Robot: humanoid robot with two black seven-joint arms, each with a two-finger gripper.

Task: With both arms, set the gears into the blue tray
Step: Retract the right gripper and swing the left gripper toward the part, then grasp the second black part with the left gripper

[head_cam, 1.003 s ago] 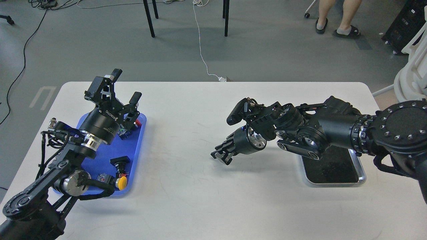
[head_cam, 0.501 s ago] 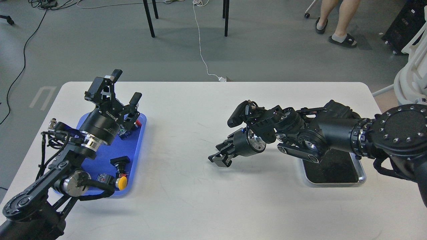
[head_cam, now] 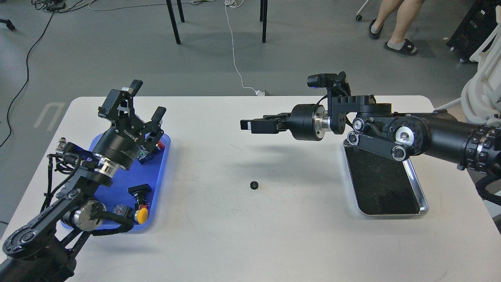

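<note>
Gear (head_cam: 254, 184): judged light, rigid and small enough to skid or flip under a fingertip; best taken across its toothed rim with a straight-down pinch, jaws only slightly parted, since there is little height to grip. Appearance: one tiny black toothed disc lying flat on the bare white table (head_cam: 235, 235), mid-table, between the blue tray (head_cam: 158, 172) and the silver-rimmed metal tray (head_cam: 420, 205), well apart from both. Blue tray holds push-button switches, one yellow-capped (head_cam: 141, 214); no gear visible inside it. Right gripper (head_cam: 250, 125) hangs above the table, pointing left, farther back than the gear, fingers spread apart with nothing visible between them. Left gripper (head_cam: 146, 100) is raised over the blue tray's far end, fingers spread apart, empty. Other gears on the black tray insert cannot be made out
</note>
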